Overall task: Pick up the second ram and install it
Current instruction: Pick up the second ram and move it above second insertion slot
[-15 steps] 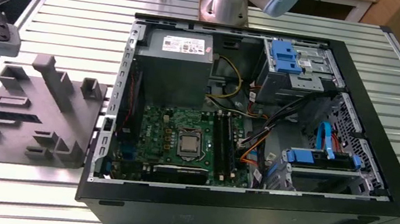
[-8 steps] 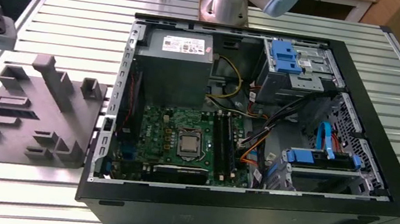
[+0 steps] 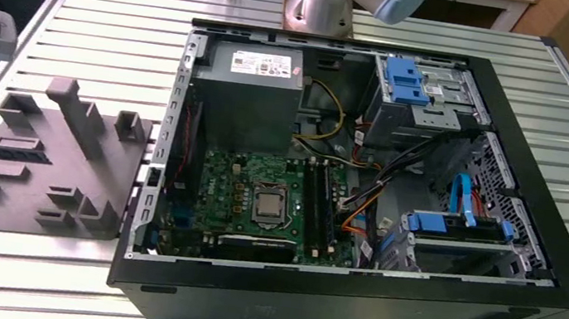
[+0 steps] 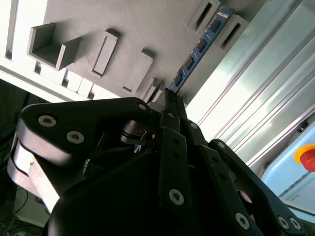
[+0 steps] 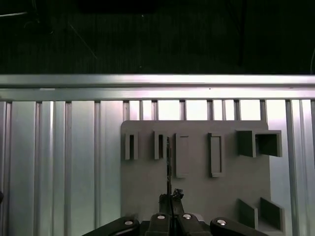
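Step in hand: picking the second ram point(image 4: 199, 46) out of the grey holder block point(image 3: 49, 168). This is my reading of the pose, not something the views prove.
Where the ram is: it is held in the air above the holder block, with its far end between two raised slot pieces in the second wrist view. The block lies on the ribbed worktop point(image 3: 112, 35), to the exterior view's left of the open computer case point(image 3: 354, 299), well apart from the motherboard point(image 3: 225, 185).
Pincer: in both wrist views the pincer point(image 4: 170, 98) has its fingers drawn nearly together on the near end of the thin board. I judge it clamped on that end, not merely beside it.
Alignment: in the first wrist view the board shows as a thin dark line running straight out from the fingertips, so the hold looks square to it.
Doing it well: the hold is on one end only, so the far end can swing. A firm pinch and a straight lift away from the slot pieces, without twisting, should stop the board catching on their walls.
Risk: a slip or tilt at the fingertips would be hard to correct with so little board held.
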You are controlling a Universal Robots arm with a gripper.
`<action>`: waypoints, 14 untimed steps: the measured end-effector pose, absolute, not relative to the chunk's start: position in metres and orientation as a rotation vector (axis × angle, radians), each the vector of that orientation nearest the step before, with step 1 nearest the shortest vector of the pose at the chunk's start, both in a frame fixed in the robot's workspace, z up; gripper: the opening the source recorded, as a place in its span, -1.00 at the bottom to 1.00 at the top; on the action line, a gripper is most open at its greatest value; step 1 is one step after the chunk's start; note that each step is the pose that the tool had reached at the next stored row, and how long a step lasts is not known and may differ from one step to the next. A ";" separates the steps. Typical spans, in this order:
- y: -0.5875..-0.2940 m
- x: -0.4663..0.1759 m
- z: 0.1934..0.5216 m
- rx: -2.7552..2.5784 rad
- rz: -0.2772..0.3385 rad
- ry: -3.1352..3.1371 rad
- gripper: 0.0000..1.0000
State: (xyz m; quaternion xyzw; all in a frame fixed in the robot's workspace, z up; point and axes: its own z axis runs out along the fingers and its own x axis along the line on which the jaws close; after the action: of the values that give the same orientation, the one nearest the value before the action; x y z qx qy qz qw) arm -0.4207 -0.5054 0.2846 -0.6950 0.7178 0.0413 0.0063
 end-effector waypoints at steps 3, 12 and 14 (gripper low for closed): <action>-0.505 -0.421 0.290 -2.174 0.129 2.246 -0.76; -0.505 -0.421 0.309 -2.173 0.132 2.244 -0.76; -0.505 -0.421 0.313 -2.173 0.133 2.244 -0.76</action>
State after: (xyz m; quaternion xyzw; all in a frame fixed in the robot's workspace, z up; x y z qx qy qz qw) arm -0.4207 -0.5054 0.3128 -0.6950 0.7177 0.0424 0.0073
